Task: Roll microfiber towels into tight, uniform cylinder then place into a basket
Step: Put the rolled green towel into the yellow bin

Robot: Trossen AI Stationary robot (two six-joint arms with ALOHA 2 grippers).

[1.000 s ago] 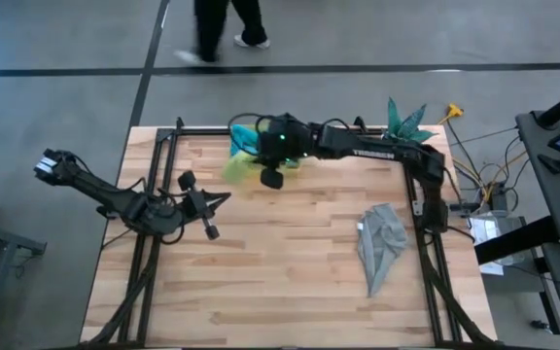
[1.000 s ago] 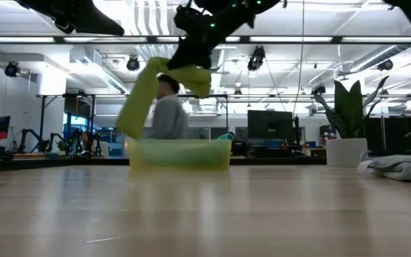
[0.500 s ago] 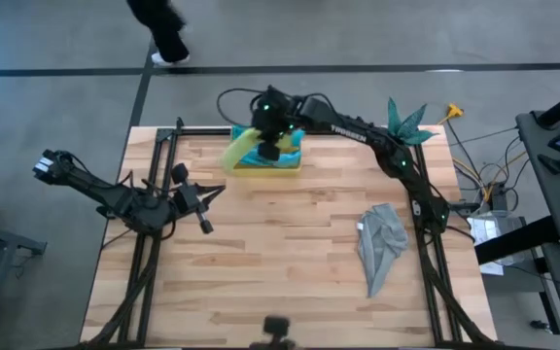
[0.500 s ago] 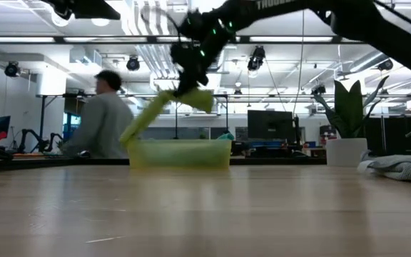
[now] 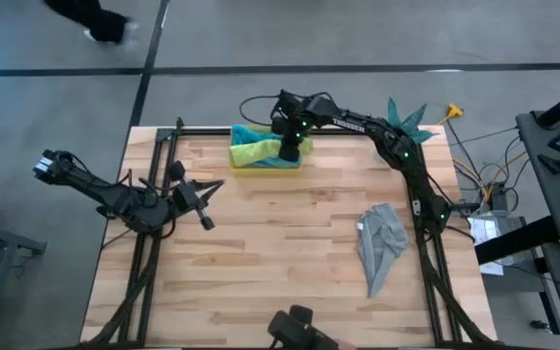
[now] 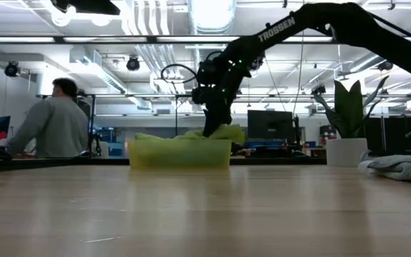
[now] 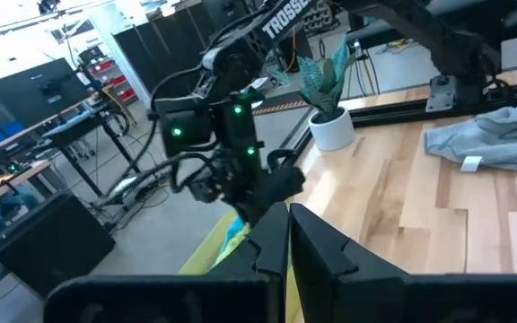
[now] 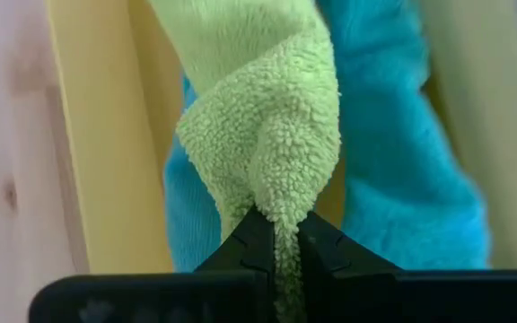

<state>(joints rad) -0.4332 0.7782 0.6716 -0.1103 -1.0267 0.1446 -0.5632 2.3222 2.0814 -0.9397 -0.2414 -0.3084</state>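
High view showed my right hand (image 5: 289,149) at the far edge of the counter (image 5: 290,262), lowered into the basket (image 5: 265,167) and pinched shut on the lime green towel (image 5: 253,152). In the right wrist view the fingers gripped a bunched fold of that towel, with the teal towel (image 8: 402,179) lying underneath it in the basket. The green towel trailed from the hand toward the left arm's side, its long axis running along the basket's length, so I judged that letting go there would leave it lying inside. It looked loosely bunched, not a tight roll. My left hand (image 5: 202,204) waited, closed and empty, above the counter's left part, well apart from the basket. The grey towel (image 5: 379,243) lay crumpled on the right side, nearer the right arm. Beyond the pale wood counter, the low view showed a person (image 6: 52,128) at a bench and a plant pot (image 6: 346,151).
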